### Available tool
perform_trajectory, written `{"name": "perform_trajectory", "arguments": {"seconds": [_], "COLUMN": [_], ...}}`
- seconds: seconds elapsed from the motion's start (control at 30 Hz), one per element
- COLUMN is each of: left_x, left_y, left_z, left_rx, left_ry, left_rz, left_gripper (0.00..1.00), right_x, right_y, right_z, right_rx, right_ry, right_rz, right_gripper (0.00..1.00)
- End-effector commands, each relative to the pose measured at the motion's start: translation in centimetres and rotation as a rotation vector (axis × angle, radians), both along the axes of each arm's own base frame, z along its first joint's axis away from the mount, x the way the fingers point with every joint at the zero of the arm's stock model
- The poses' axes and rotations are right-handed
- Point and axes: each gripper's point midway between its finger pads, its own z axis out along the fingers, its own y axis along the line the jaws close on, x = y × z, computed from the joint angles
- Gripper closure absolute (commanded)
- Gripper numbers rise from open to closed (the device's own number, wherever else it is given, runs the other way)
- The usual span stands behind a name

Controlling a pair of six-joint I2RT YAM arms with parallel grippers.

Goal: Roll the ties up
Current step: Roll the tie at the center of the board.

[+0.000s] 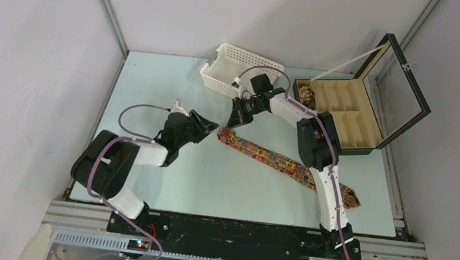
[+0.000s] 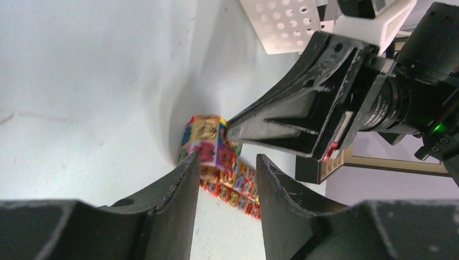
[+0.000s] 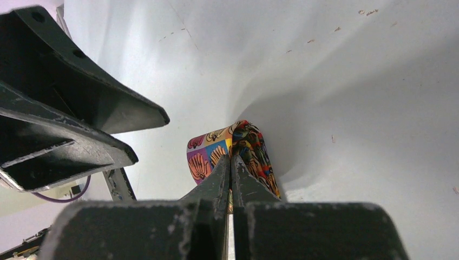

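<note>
One tie [image 1: 276, 161], patterned in red, orange and yellow squares, lies flat and diagonal across the table. Its narrow far-left end [image 2: 208, 142] is lifted and curled over. My right gripper [image 1: 233, 120] is shut on that end, and the fabric folds round its closed tips in the right wrist view [image 3: 231, 160]. My left gripper [image 1: 213, 128] is open just left of the same end, and the tie strip shows between its fingers in the left wrist view [image 2: 224, 162]. A small coiled tie [image 1: 307, 97] sits in the box's far-left compartment.
A white perforated basket [image 1: 240, 71] lies at the back of the table, just behind the right gripper. The black compartmented box [image 1: 352, 121] stands open at the back right, lid up. The tie's wide end [image 1: 350, 197] passes under the right arm.
</note>
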Motion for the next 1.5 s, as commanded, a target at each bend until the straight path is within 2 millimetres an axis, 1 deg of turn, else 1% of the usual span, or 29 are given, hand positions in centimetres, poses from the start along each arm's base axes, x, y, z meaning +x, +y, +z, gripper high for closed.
{"name": "perform_trajectory", "arguments": {"seconds": [0.0,0.03,0.07,0.1,0.13,0.17,0.2,0.27,0.53,0.77,0.93,1.0,1.27,1.47], "left_x": [1.7,2.1,2.1,2.5,2.6,2.8,2.9,3.3,3.6,3.5,3.2,3.1,2.9,2.9], "left_y": [0.3,0.3,0.2,0.1,0.1,0.0,-0.1,-0.3,-1.3,-1.8,-1.8,-1.7,-1.6,-1.9], "left_z": [-0.8,-0.8,-1.5,-1.4,-1.9,-1.8,-2.2,-2.2,-2.2,-2.2,-2.1,-2.1,-1.2,-0.9], "left_rx": [0.099,0.108,0.118,0.121,0.127,0.127,0.131,0.128,0.099,0.079,0.073,0.070,0.064,0.047], "left_ry": [-0.012,-0.018,-0.004,-0.011,0.000,-0.008,-0.001,-0.011,-0.034,-0.044,-0.049,-0.049,-0.066,-0.080], "left_rz": [-0.027,-0.031,-0.035,-0.041,-0.045,-0.050,-0.055,-0.070,-0.121,-0.142,-0.144,-0.144,-0.138,-0.151], "left_gripper": [0.53,0.53,0.53,0.53,0.53,0.53,0.53,0.53,0.54,0.55,0.62,0.64,0.64,0.71], "right_x": [0.4,0.4,0.4,0.4,0.4,0.3,0.4,0.3,0.3,0.3,0.4,0.4,0.4,0.4], "right_y": [0.4,0.4,0.4,0.4,0.4,0.4,0.4,0.4,0.4,0.5,0.5,0.4,0.4,0.5], "right_z": [3.2,3.2,3.2,3.3,3.2,3.2,3.2,3.1,2.9,3.0,3.0,2.9,2.9,2.9], "right_rx": [0.033,0.033,0.032,0.033,0.032,0.032,0.032,0.031,0.029,0.030,0.030,0.029,0.027,0.028], "right_ry": [-0.075,-0.075,-0.076,-0.076,-0.076,-0.075,-0.075,-0.074,-0.071,-0.075,-0.073,-0.072,-0.076,-0.076], "right_rz": [0.007,0.008,0.009,0.009,0.009,0.010,0.010,0.011,0.011,0.011,0.009,0.008,0.007,0.006], "right_gripper": [1.00,1.00,1.00,1.00,1.00,1.00,1.00,1.00,1.00,1.00,1.00,1.00,1.00,1.00]}}
